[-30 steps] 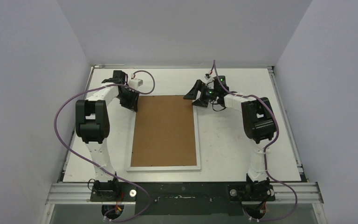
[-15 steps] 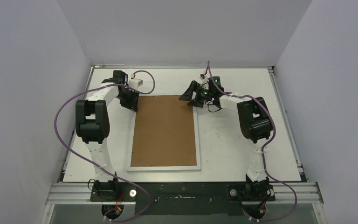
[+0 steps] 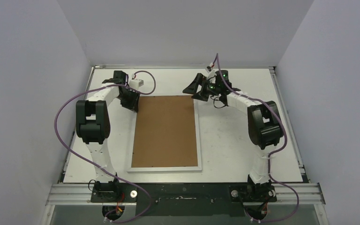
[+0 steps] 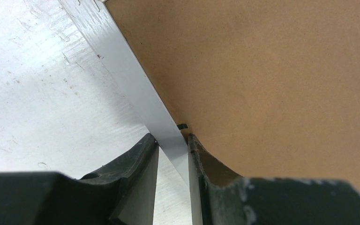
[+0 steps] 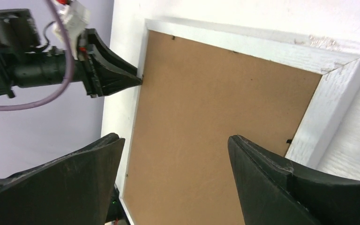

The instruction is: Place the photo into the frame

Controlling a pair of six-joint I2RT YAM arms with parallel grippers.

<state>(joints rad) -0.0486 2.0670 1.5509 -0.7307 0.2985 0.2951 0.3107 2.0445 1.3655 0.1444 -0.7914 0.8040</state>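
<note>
While the frame (image 3: 198, 136) lies flat on the white desk (image 3: 229, 150) between the two arms, its back faces up, so the brown backing board (image 3: 166, 129) fills it from rail to rail and only a thin white border shows around it. Its long sides run away from the arm bases, and its near short edge sits a little way in from the desk's near edge.

The left claw (image 4: 172, 143) is down at the frame's left rail, close to the far left corner. In the left wrist view its two dark fingers (image 4: 138, 161) are drawn in on that white rail, one on the outer side over the desk and one on the inner side over the board, with both tips against the rail. A small black tab (image 4: 182, 126) sits at the seam of rail and board just ahead of the inner fingertip. The same grip shows from the right wrist camera, where the left claw's tip meets the frame's left rail.

The right claw (image 3: 193, 89) hangs at the frame's far right corner with its fingers spread wide and nothing between them. The right wrist view looks down between those fingers onto bare brown board, with the mitred white corner off to one side and another small black tab (image 5: 288, 140) at the rail's inner edge. Whether a fingertip touches the frame I cannot tell. Purple cables (image 3: 58, 117) loop along both arms.
</note>
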